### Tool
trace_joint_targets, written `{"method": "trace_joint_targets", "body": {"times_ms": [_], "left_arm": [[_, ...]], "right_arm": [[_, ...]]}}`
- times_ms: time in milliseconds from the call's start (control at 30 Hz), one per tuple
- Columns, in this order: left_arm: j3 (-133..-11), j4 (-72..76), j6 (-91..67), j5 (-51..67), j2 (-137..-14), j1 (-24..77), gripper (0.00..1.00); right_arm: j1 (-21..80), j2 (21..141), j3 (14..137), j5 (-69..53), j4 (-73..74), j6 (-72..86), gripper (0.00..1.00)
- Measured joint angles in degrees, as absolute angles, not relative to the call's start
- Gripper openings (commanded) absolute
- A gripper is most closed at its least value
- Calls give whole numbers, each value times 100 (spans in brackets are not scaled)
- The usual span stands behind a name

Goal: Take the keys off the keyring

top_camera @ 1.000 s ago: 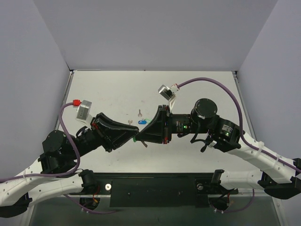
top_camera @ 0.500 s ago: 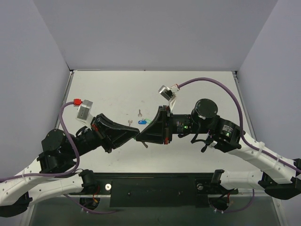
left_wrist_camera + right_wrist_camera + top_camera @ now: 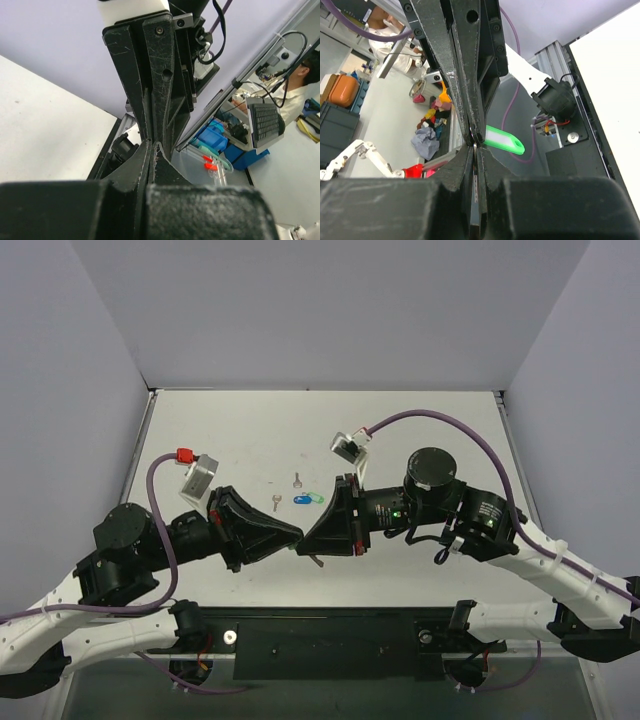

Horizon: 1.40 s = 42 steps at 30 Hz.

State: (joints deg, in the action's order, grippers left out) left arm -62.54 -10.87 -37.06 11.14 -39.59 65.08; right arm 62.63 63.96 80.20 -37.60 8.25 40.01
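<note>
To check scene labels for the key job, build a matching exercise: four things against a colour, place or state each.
Things:
1 left gripper
2 bare key farthest from the arms
3 right arm's cable
4 plug at the left wrist camera

Matches:
A purple
B shut
C red
D lying on the table

Pairs: 1-B, 2-D, 3-A, 4-C

White table, pale lavender walls on three sides, soft even light
</note>
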Motion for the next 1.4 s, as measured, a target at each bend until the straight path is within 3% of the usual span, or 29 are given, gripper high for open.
{"method": "trace_joint_targets", "body": {"times_ms": [600, 633, 667, 700, 800, 833, 867, 1200, 1400], "left_arm": [[-6678, -1496, -3538, 2093, -4484, 6469, 0], [-6737, -1566, -3529, 2117, -4517, 6469, 2], [-6805, -1658, -3522, 2126, -4550, 6469, 15], [-6871, -1754, -3514, 2115, -4574, 6471, 21], [-7030, -1992, -3452, 1992, -4626, 6471, 58], [-7059, -2032, -3459, 1909, -4635, 6471, 65], [-7072, -2062, -3463, 1846, -4637, 6471, 77], [-7074, -2233, -3586, 1293, -4569, 6521, 80], [-6683, -1592, -3752, 746, -3929, 6521, 77]], "right_arm": [[6267, 6401, 8191, -4176, 1570, 3907, 0], [6267, 6401, 8193, -4195, 1573, 3907, 0], [6267, 6403, 8193, -4211, 1573, 3909, 0], [6267, 6403, 8193, -4211, 1573, 3907, 0], [6270, 6403, 8193, -4215, 1562, 3913, 0], [6276, 6403, 8193, -4200, 1544, 3911, 0], [6278, 6416, 8193, -4150, 1463, 3913, 0], [6267, 6589, 8193, -3721, 878, 3940, 0], [6267, 6589, 8182, -3642, 701, 3983, 0]]}}
